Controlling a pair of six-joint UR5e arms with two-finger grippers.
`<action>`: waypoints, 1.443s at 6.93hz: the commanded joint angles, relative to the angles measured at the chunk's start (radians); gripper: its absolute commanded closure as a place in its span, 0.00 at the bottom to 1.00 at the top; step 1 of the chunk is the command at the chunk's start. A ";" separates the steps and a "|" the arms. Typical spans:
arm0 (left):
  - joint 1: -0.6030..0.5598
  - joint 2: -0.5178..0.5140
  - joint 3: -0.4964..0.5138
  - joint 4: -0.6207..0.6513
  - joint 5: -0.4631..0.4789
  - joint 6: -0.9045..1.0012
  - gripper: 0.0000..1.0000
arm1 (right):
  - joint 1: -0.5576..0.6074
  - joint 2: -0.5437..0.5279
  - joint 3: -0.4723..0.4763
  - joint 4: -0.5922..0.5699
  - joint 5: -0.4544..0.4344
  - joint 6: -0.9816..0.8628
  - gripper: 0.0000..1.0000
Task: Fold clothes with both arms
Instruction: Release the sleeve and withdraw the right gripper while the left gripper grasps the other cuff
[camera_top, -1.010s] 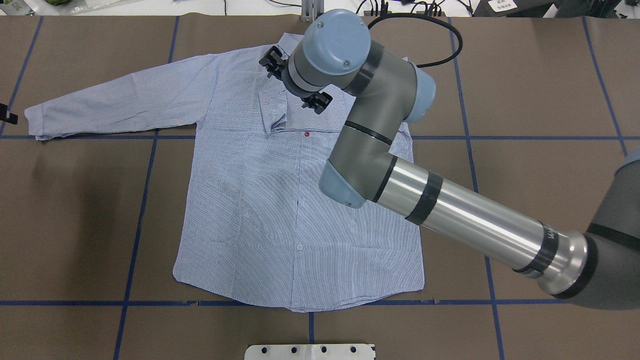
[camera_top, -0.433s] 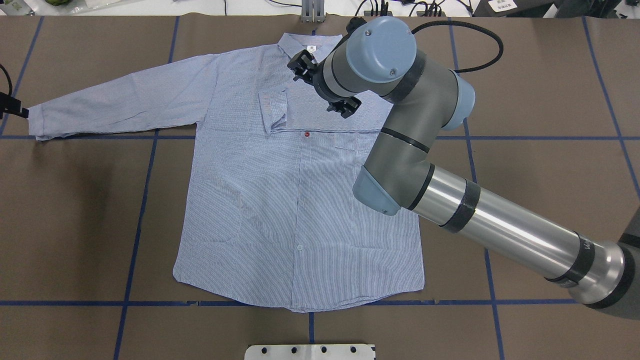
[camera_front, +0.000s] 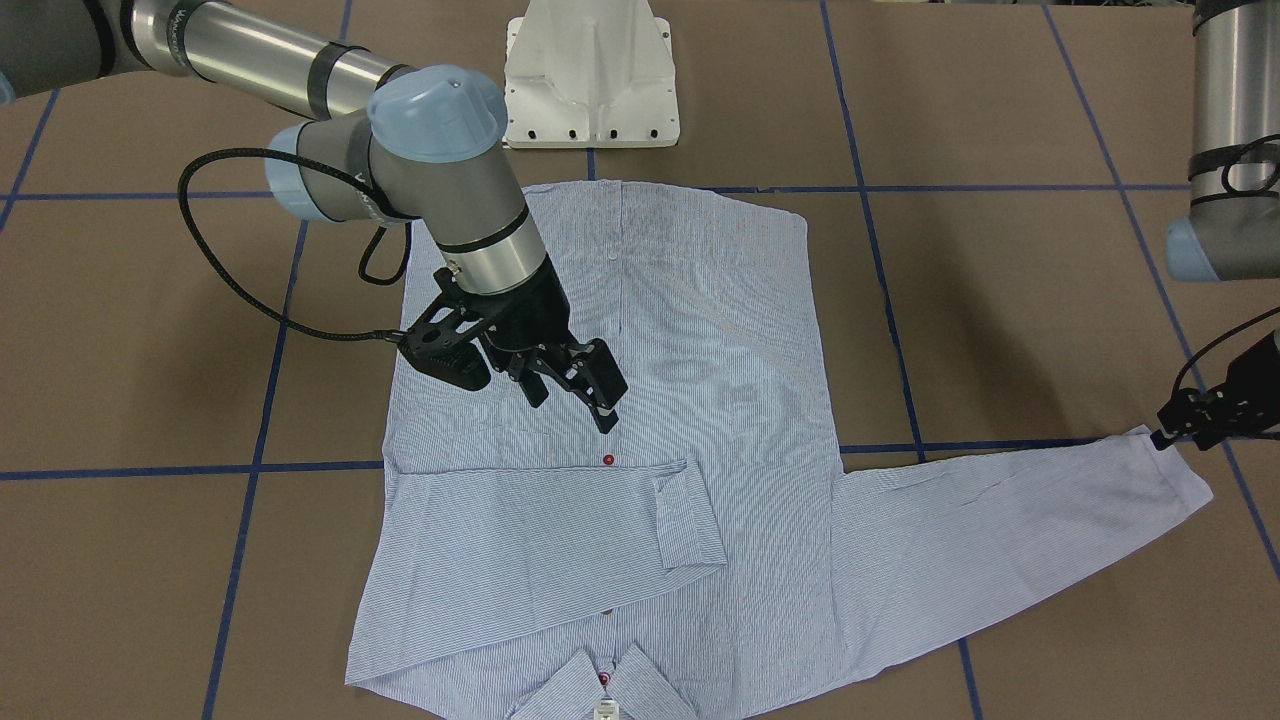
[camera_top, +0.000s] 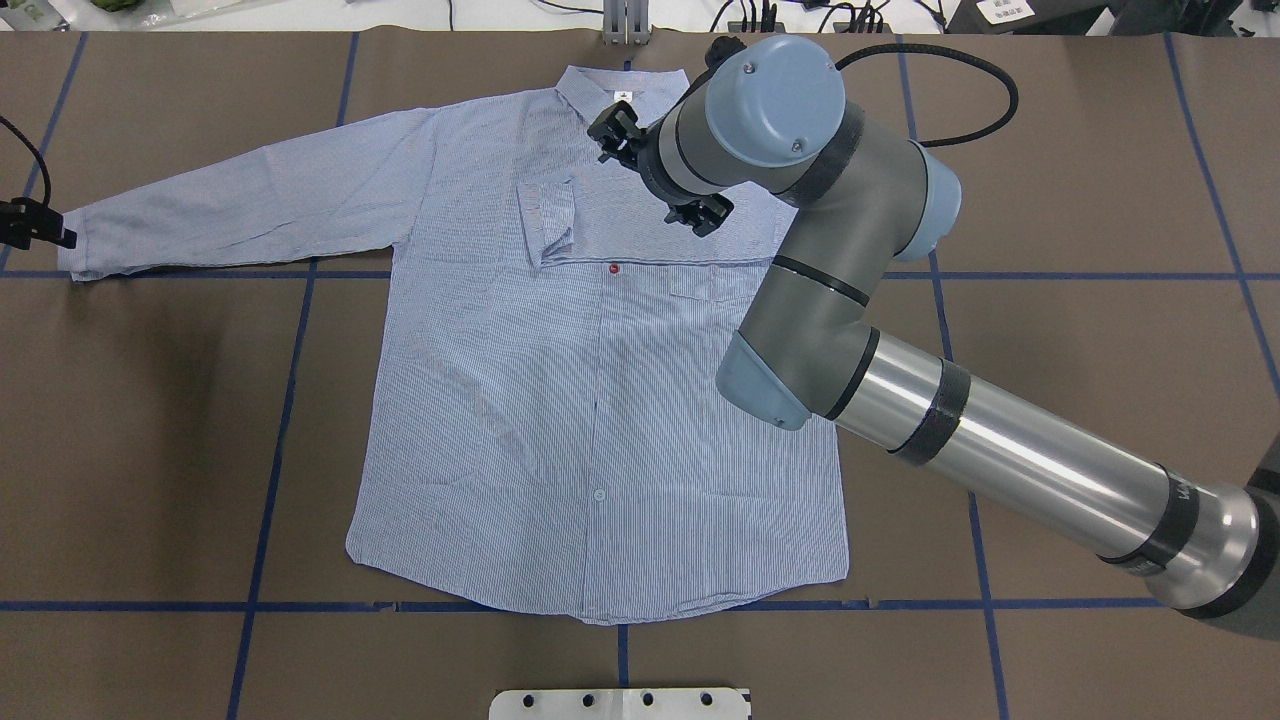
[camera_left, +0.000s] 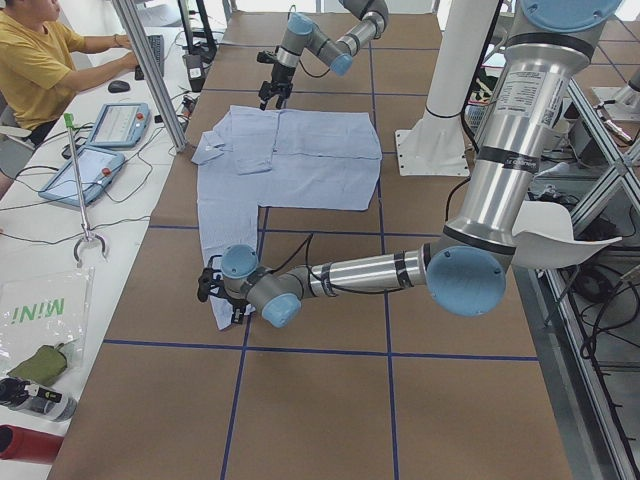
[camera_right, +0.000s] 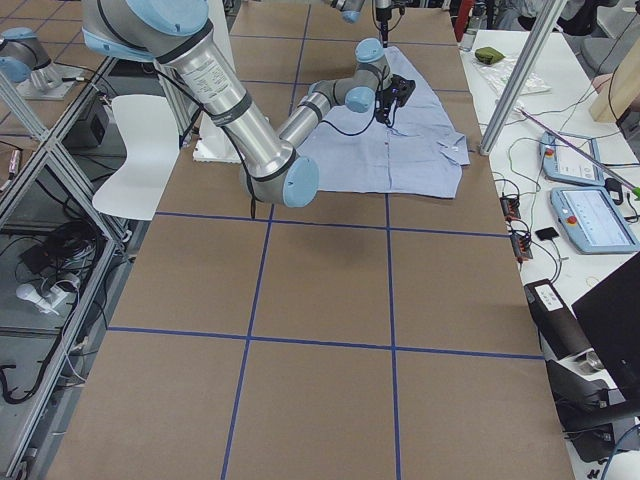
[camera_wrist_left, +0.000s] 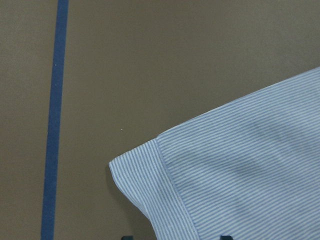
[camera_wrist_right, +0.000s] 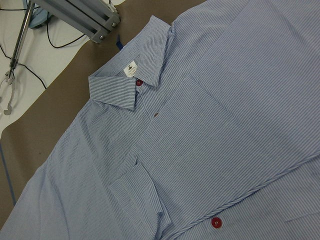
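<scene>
Overhead exterior: one sleeve in, the other not yet folded.
I have the shirt (camera_top: 520, 420) lying front-up and flat on the counter (camera_top: 1100, 200), with one sleeve (camera_top: 625, 240) already laid across the chest just below the collar (camera_top: 600, 90). The other sleeve stretches out well away from the collar, so that fold and the body folds remain; I judge we are early on. My right hand (camera_front: 572, 398) hovers over the chest near the collar, jaws spread and holding nothing. My left hand (camera_top: 35, 225) is at the far cuff (camera_top: 75, 250), tips apart on its wrist view, not yet pinching. Since a second ago the right hand has drifted across the collar area away from the folded cuff, and the left hand has come in to the cuff.
</scene>
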 joint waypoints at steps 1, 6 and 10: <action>0.008 -0.001 0.034 -0.037 0.001 0.000 0.48 | -0.001 -0.001 0.003 0.000 0.000 0.000 0.01; 0.030 -0.001 0.037 -0.037 0.043 -0.001 0.72 | -0.001 -0.007 0.007 -0.001 0.000 0.000 0.01; 0.030 -0.024 -0.037 -0.014 0.035 -0.017 1.00 | 0.000 -0.039 0.042 -0.001 0.003 0.000 0.01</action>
